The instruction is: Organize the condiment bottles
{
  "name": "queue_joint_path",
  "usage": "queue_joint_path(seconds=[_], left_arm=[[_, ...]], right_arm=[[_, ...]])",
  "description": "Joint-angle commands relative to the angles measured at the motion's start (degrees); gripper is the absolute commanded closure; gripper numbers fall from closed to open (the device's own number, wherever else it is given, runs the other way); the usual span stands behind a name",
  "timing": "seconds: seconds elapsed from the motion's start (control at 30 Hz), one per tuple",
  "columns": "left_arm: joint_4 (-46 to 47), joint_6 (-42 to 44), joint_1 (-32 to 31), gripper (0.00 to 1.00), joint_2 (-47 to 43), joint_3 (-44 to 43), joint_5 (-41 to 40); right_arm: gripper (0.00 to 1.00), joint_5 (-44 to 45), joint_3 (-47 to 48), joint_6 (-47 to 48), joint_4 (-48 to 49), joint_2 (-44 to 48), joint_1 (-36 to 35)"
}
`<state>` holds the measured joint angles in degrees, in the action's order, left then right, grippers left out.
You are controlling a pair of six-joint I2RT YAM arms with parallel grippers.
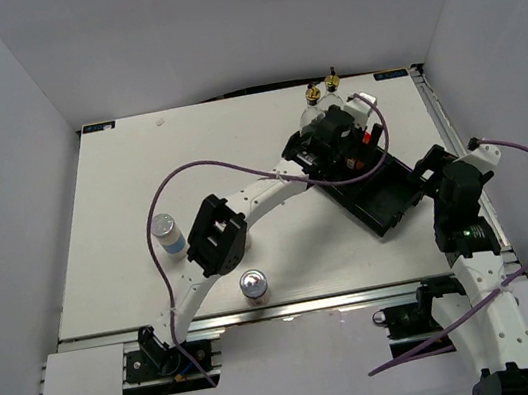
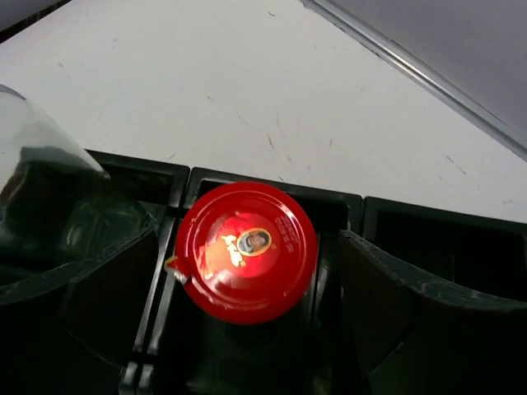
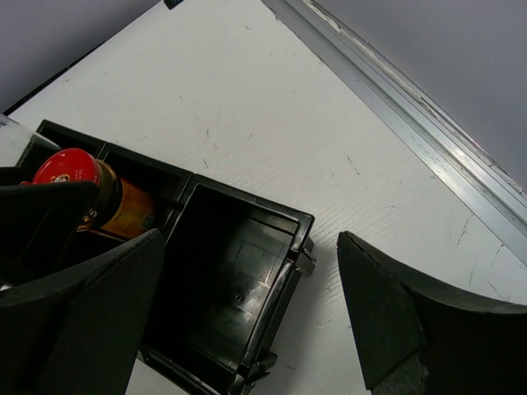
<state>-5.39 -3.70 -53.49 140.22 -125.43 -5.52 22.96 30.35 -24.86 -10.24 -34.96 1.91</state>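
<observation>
The red-lidded jar (image 2: pixel 245 251) stands upright in the middle compartment of the tray (image 1: pixel 388 199) at the far right of the counter (image 1: pixel 110 183). The left fingers (image 2: pixel 78 309) sit wide open on either side of its lid, just clear of it and holding nothing. The right fingers (image 3: pixel 416 317) are also fully spread and empty, hovering above the tray's near end, where the end compartment (image 3: pixel 235 271) is bare.

Beside the jar, a glass bottle (image 2: pixel 37 173) appears to sit in the neighbouring compartment. From above, both gold pourers (image 1: pixel 322 88) show close together at the tray's far end, but the left arm hides whether the second bottle is inside the tray or just behind it.

Two shakers are well apart from the tray, out on the counter near the left arm: a blue shaker (image 1: pixel 169 235) and a plain shaker (image 1: pixel 253 283) by the near edge. A third shaker is partly visible behind the left arm.

The job looks roughly half done. The jar and at least one bottle are placed, and the three shakers on the counter remain to be brought over, with at least the near end compartment free for them.
</observation>
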Motion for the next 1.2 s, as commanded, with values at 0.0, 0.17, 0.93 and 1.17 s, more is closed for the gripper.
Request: queue_joint_path(seconds=[0.0, 0.17, 0.93, 1.17], left_arm=[[-5.7, 0.2, -2.0, 0.02, -11.8, 0.0, 0.8], [-8.4, 0.9, -4.2, 0.02, -20.8, 5.7, 1.6], [-20.4, -28.4, -5.3, 0.02, -70.1, 64.4, -16.6], [-34.5, -35.8, -6.9, 0.02, -71.8, 69.3, -13.4]], right_arm=[[0.11, -0.8, 2.3, 1.0, 1.9, 1.2, 0.4], [0.11, -1.6, 2.2, 1.1, 3.0, 1.7, 0.4], [0.11, -7.2, 1.0, 1.8, 6.0, -0.9, 0.4], [0.11, -7.1, -0.1, 1.8, 6.9, 1.0, 0.4]])
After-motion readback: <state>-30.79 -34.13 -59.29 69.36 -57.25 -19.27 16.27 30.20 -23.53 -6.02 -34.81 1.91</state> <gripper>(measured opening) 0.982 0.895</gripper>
